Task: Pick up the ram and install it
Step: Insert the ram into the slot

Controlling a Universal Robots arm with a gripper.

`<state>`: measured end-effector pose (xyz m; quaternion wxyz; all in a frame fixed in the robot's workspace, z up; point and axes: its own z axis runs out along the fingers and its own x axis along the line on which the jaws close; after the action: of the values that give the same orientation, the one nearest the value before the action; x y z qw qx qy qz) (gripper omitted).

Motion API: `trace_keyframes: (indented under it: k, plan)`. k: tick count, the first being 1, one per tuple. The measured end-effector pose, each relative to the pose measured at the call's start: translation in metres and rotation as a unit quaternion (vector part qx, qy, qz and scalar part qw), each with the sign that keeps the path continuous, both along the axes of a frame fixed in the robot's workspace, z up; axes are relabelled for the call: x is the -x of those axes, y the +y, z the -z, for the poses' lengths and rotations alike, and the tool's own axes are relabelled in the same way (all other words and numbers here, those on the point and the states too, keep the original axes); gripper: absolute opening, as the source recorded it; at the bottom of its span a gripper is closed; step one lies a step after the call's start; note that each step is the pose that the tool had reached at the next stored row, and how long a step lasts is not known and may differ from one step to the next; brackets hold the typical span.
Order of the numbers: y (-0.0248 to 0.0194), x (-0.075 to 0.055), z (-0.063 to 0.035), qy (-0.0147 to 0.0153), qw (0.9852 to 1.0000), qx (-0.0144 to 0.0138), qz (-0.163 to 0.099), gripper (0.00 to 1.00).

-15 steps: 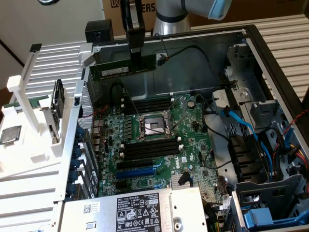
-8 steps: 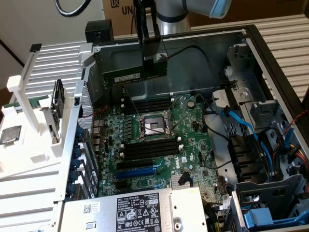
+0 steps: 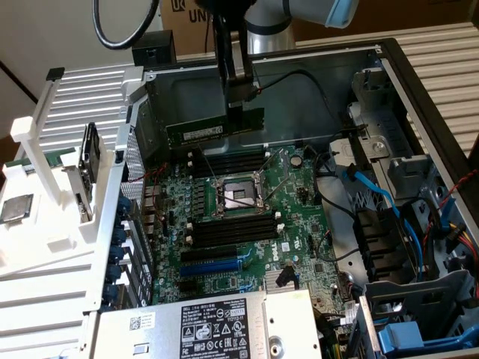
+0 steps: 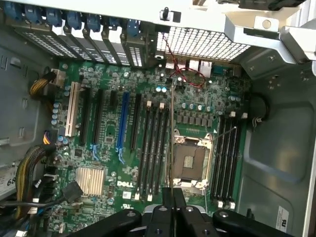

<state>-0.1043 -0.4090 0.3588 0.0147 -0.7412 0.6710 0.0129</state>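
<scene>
The ram (image 3: 215, 129), a long green stick with a pale label strip, hangs level in the air above the far end of the green motherboard (image 3: 292, 224) inside the open computer case. My gripper (image 3: 239, 106) comes down from above and is shut on the ram's top edge near its right end. In the wrist view the ram (image 4: 171, 138) appears edge-on as a thin line running out from my gripper (image 4: 173, 196), over the gap between a bank of black slots (image 4: 153, 148) and the empty processor socket (image 4: 190, 160). Another bank of black slots (image 4: 227, 158) lies beyond the socket.
Black slots (image 3: 228, 161) sit just below the ram, and more slots (image 3: 232, 228) lie on the near side of the socket (image 3: 238, 196). A white fixture holding a silver processor chip (image 3: 16, 208) stands outside the case. Blue cables (image 3: 374, 194) and drive bays (image 3: 408, 299) crowd the exterior view's right.
</scene>
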Motion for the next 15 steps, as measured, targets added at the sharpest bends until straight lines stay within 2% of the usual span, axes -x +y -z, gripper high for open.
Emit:
trace_keyframes:
  k: [2,8,12,13,15]
  plan:
    - [0.0000,-0.001,0.0023,-0.0009,1.0000,0.0001,0.005,0.12]
    - [0.0002,-0.005,0.0079,-0.0013,0.9998,0.0000,0.022,0.12]
    - [0.0020,-0.012,0.0126,-0.0016,0.9995,0.0004,0.031,0.12]
    - [0.0045,-0.014,0.0141,-0.0021,0.9995,0.0020,0.032,0.12]
    - [0.0107,-0.015,0.0171,-0.0028,0.9995,0.0079,0.032,0.12]
